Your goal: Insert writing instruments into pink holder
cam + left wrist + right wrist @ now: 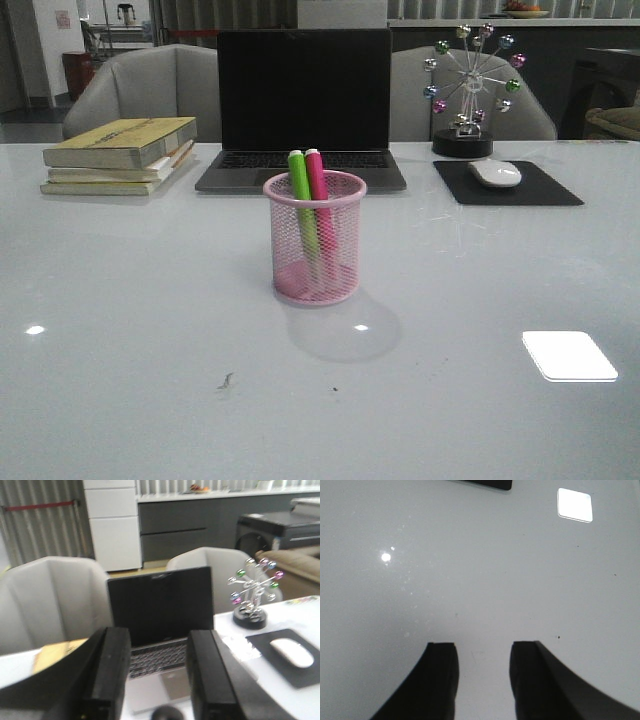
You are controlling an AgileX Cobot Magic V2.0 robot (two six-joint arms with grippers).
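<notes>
With both markers already upright in the pink mesh holder (315,238) at table centre, just near of the laptop (302,110), little left to reach for. Green marker (301,200) on the left, pink marker (317,195) touching it on the right, long axes near vertical, tips leaning slightly left, caps above the rim. Left gripper (159,680) parted and empty, raised, facing the laptop. Right gripper (484,675) likewise parted, empty, above bare table (470,580). Neither seen from the front, so nearer arm unclear. Task apparently complete.
</notes>
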